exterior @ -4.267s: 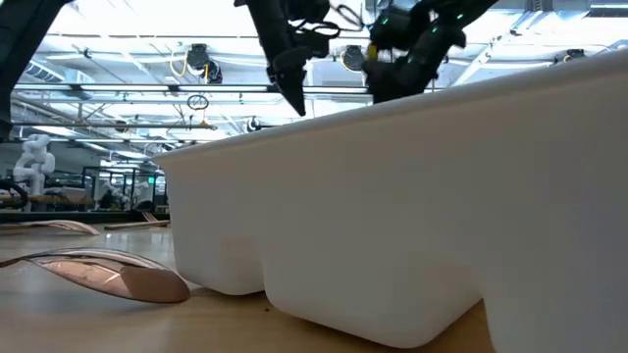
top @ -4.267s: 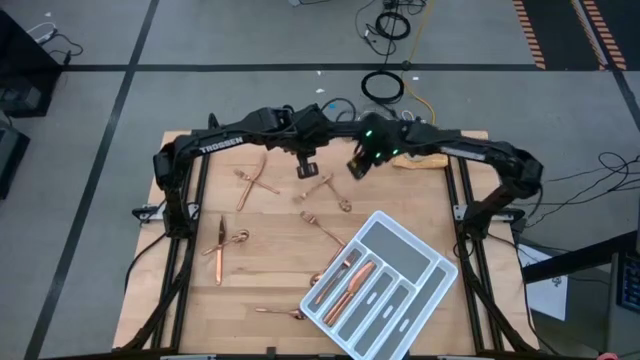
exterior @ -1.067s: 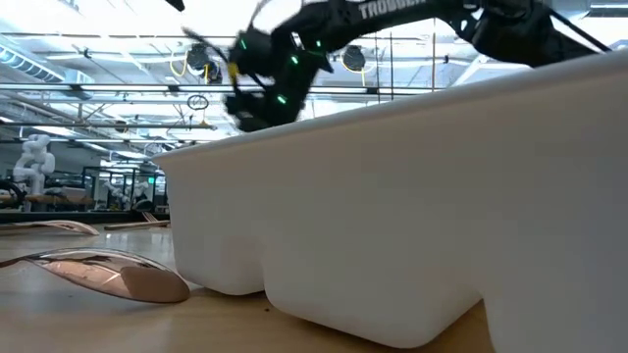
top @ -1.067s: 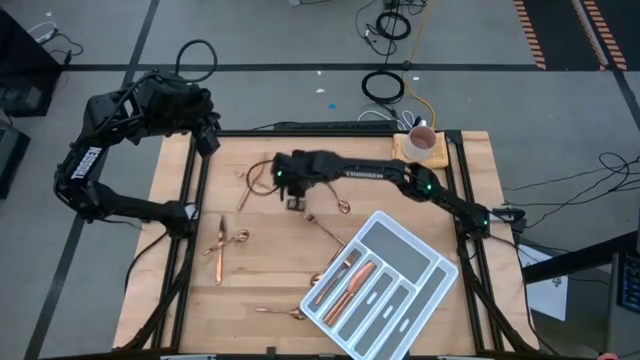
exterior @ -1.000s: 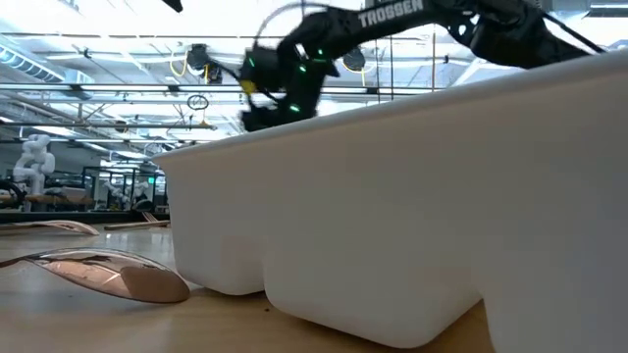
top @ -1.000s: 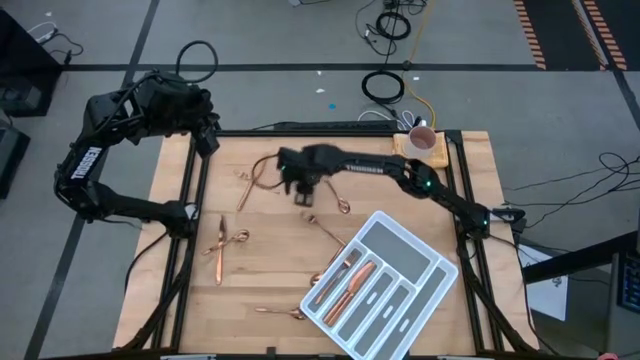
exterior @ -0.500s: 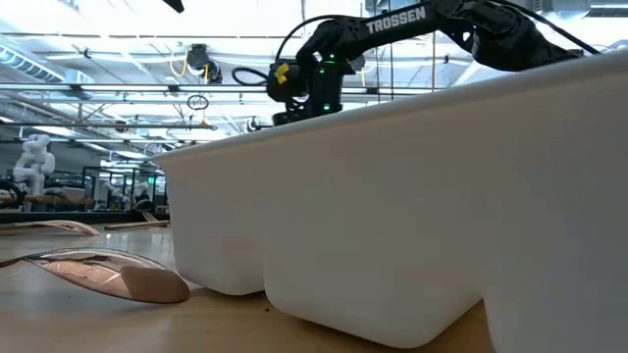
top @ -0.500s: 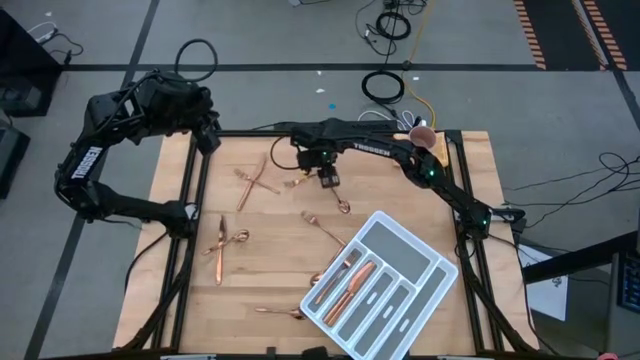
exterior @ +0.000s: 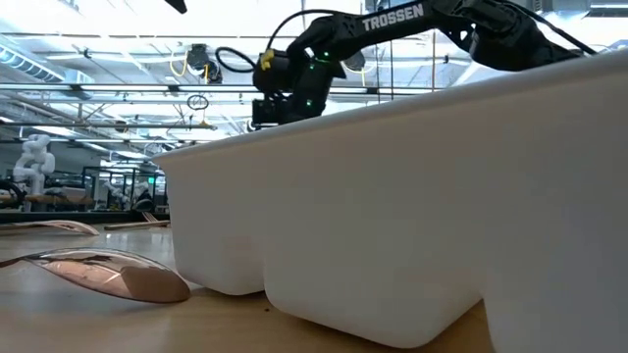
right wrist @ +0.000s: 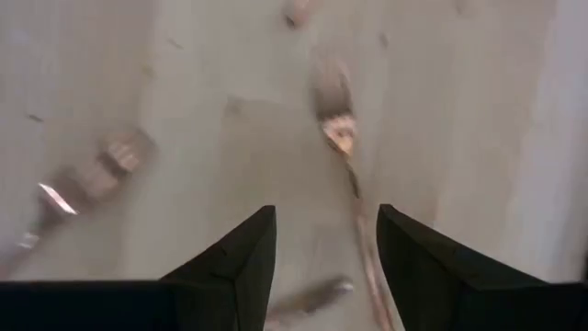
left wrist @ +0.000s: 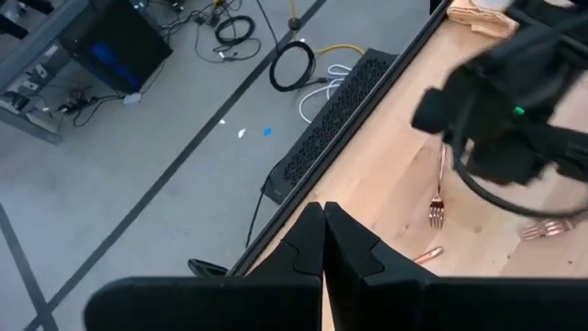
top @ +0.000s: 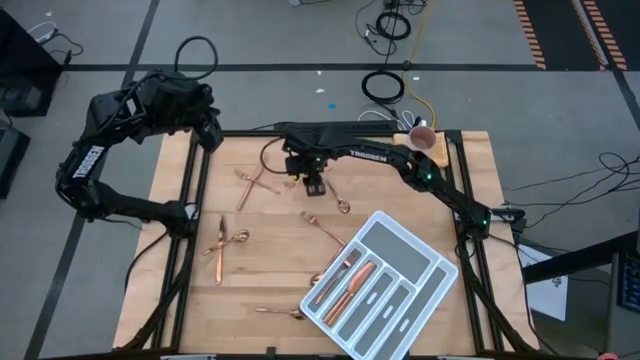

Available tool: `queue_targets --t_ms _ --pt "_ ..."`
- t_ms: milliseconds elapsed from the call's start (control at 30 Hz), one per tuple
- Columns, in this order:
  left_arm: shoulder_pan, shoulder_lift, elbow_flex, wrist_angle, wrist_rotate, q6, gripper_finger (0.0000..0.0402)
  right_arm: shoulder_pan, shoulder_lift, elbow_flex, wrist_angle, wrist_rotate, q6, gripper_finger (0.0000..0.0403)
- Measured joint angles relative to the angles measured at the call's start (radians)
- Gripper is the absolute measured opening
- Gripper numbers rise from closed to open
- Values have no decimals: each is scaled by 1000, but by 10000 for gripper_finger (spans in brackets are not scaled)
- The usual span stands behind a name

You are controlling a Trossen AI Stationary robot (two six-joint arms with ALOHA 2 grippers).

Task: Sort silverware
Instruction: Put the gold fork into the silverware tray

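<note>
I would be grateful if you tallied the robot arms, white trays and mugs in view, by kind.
Robot arms: 2, left arm and right arm
White divided tray: 1
Mug: 1
Total: 4

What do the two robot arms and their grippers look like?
Both arms are dark, jointed and slim. The right arm carries white "TROSSEN" lettering, a looping black cable and small green lights near its wrist. The left arm has similar white lettering. The right gripper and left gripper have dark, wedge-shaped fingers.
</note>
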Motion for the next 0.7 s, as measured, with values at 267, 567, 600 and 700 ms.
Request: queue_targets --t_ms 267,567,600,700 --pt "83 35 -238 338 196 -182 0 -29 -141 1 -140 -18 55 176" --pt "135 185 -746 793 456 -374 21 -138 -395 3 -324 34 128 176" --pt "136 216 -769 817 462 -390 32 -151 -413 3 -330 52 127 176" --pt "138 310 -798 838 522 -499 71 -182 -449 3 -343 78 120 176"
